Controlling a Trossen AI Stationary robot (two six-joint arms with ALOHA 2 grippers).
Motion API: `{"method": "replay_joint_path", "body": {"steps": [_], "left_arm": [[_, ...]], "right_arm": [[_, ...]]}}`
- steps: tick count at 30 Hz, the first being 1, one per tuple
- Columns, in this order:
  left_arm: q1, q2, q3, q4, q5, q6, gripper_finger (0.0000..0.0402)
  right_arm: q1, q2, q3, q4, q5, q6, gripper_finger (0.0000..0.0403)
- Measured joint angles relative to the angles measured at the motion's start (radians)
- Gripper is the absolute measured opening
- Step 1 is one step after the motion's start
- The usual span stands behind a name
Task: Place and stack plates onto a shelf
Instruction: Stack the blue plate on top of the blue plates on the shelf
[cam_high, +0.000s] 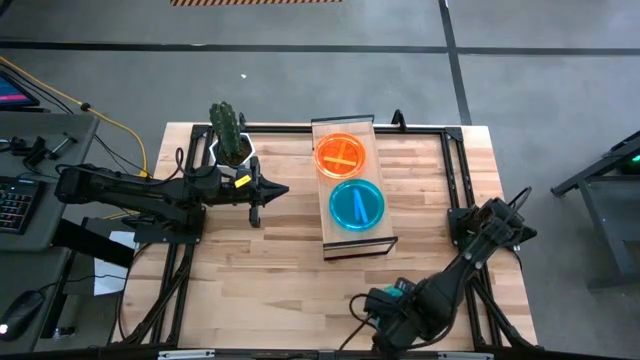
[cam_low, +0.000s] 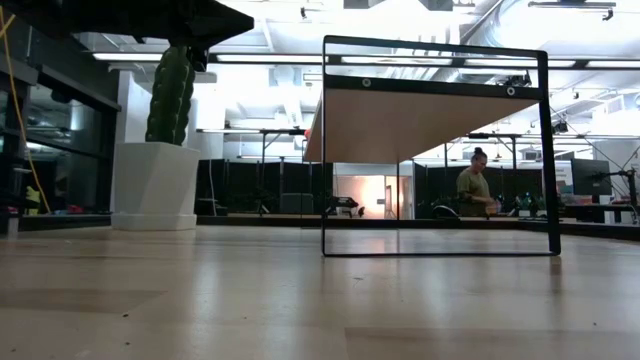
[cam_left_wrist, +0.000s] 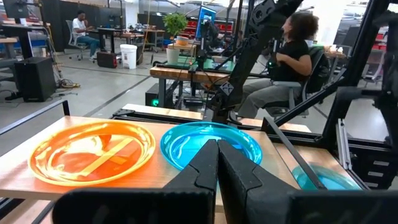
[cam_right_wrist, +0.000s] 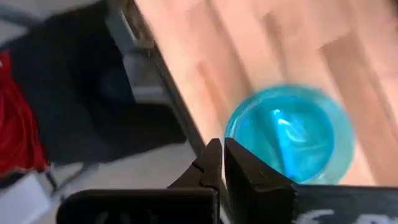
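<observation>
The shelf stands mid-table; its light plank top carries an orange plate at the far end and a teal plate at the near end. Another teal plate lies flat on the table by the near edge, mostly hidden under the right arm in the high view. My right gripper is shut and points down beside that plate's rim. My left gripper is shut, left of the shelf, level and facing it.
A white hexagonal pot with a cactus stands at the far left, close behind the left arm. The table's near edge runs right beside the right gripper. People sit in the room beyond.
</observation>
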Motion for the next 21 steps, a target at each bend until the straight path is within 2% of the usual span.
{"method": "replay_joint_path", "body": {"steps": [3,7,9,13,16,18,21], "left_arm": [[0.000,0.000,0.000,0.000,0.000,0.000,0.0000],[0.000,0.000,0.000,-0.009,0.000,0.000,0.0000],[0.000,0.000,0.000,-0.014,0.000,0.000,0.0000],[0.000,0.000,0.000,-0.015,0.000,-0.002,0.0000],[0.000,0.000,0.000,-0.015,0.000,-0.002,0.0000],[0.000,0.000,0.000,-0.014,0.000,-0.010,0.0000],[0.000,0.000,0.000,-0.014,0.001,-0.010,0.0000]], "right_arm": [[0.000,-0.002,0.011,-0.042,0.072,0.042,0.0000],[0.007,-0.002,-0.067,-0.089,0.074,0.128,0.0000],[0.018,-0.001,-0.141,-0.099,0.026,0.173,0.0000],[0.045,-0.002,-0.341,-0.086,-0.175,0.234,0.0000],[0.085,-0.060,-0.518,0.056,-0.258,0.315,0.0000],[0.118,-0.143,-0.627,0.233,-0.198,0.411,0.0000],[0.184,-0.282,-0.768,0.411,0.049,0.553,0.0000]]}}
